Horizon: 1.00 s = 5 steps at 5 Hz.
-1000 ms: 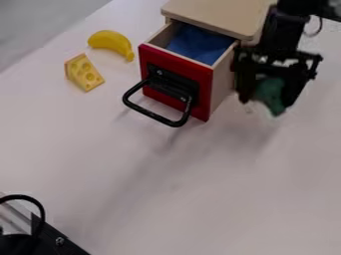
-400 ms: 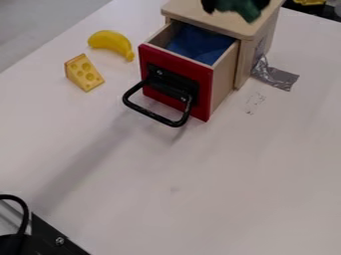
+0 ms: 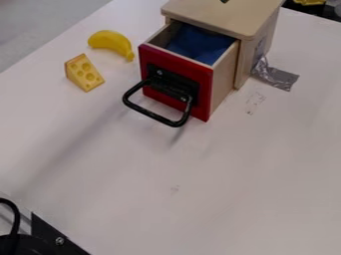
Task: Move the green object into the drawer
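At the top edge, over the wooden box, shows a dark green tip, probably the green object, outside the open red-fronted drawer. How far open the gripper is, or what it holds, I cannot tell. Left of the drawer lie a banana and a cheese wedge.

yellow toy banana, toy cheese wedge near it, wrinkled silver tape, white tabletop

Bright, even light; faint, soft-edged shadows streak the tabletop; the silvery tape glints (a little)
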### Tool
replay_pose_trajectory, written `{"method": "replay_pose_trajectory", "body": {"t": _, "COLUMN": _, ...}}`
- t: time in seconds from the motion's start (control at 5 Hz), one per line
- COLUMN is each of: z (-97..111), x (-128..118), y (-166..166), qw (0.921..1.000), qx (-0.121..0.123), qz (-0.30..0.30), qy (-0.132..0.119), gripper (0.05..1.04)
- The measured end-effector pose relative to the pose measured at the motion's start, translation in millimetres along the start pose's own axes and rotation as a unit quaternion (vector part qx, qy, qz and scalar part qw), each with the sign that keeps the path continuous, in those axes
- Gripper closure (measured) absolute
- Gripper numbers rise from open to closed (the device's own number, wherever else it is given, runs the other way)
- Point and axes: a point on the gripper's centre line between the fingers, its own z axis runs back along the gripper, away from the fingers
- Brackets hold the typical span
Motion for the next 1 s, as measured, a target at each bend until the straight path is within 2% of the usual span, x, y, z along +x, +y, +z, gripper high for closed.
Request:
{"method": "replay_pose_trajectory", "body": {"t": 0.4, "z": -33.5, "x": 28.9, "y": -0.5, "qw": 0.9993, "qx": 0.032, "qz": 0.017, "qy": 0.008, "gripper": 0.225}}
{"method": "replay_pose_trajectory", "body": {"t": 0.8, "z": -40.3, "x": 36.1, "y": 1.5, "qw": 0.9988, "qx": 0.046, "qz": 0.02, "qy": 0.002, "gripper": 0.225}}
{"method": "replay_pose_trajectory", "body": {"t": 1.0, "z": -47.0, "x": 33.1, "y": 6.8, "qw": 0.9983, "qx": 0.054, "qz": 0.019, "qy": 0.008, "gripper": 0.228}}
